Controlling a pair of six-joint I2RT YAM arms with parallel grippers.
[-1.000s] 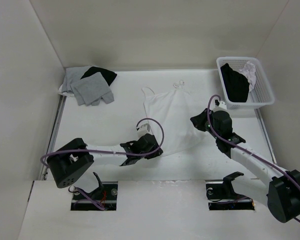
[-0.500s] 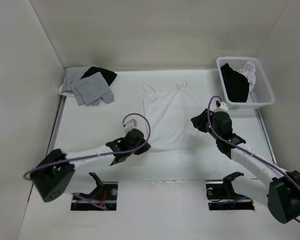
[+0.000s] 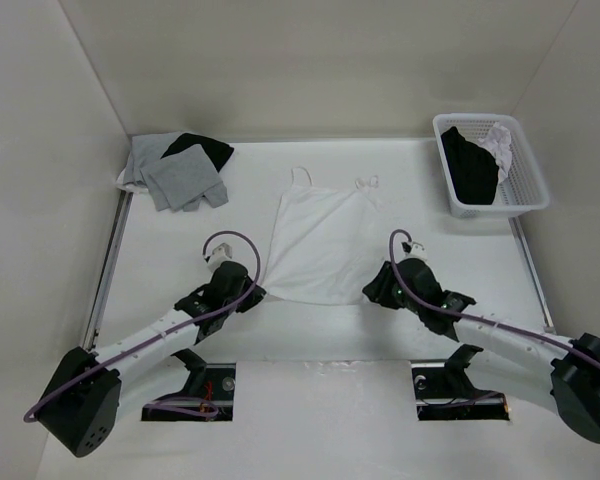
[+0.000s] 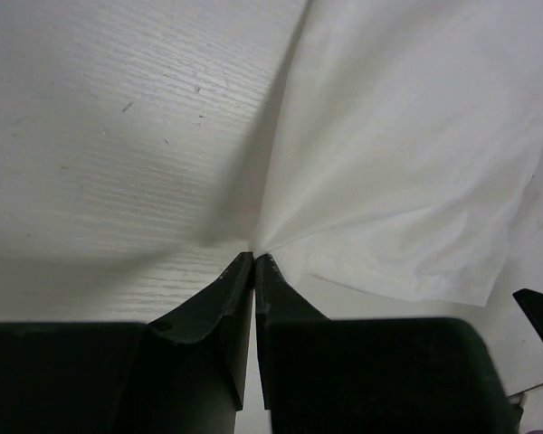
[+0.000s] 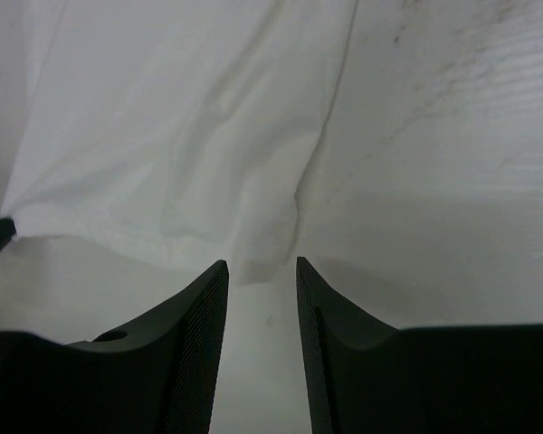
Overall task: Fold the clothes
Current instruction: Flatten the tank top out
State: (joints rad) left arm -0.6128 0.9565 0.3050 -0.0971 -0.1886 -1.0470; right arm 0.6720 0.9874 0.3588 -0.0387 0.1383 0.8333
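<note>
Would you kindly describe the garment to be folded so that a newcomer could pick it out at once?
On the white table, between the grey and black pile in the far left corner and the mesh basket in the far right one, lies the white camisole. It alone is spread flat, plain white, with two thin straps at its far edge.

White camisole (image 3: 320, 250) lies spread flat, mid table (image 3: 160, 240), thin plain fabric, mostly smooth. Two narrow straps (image 3: 300, 176) point to far side, hem twd near edge; near-left hem corner drawn to a tight point w/ faint creases.
</note>
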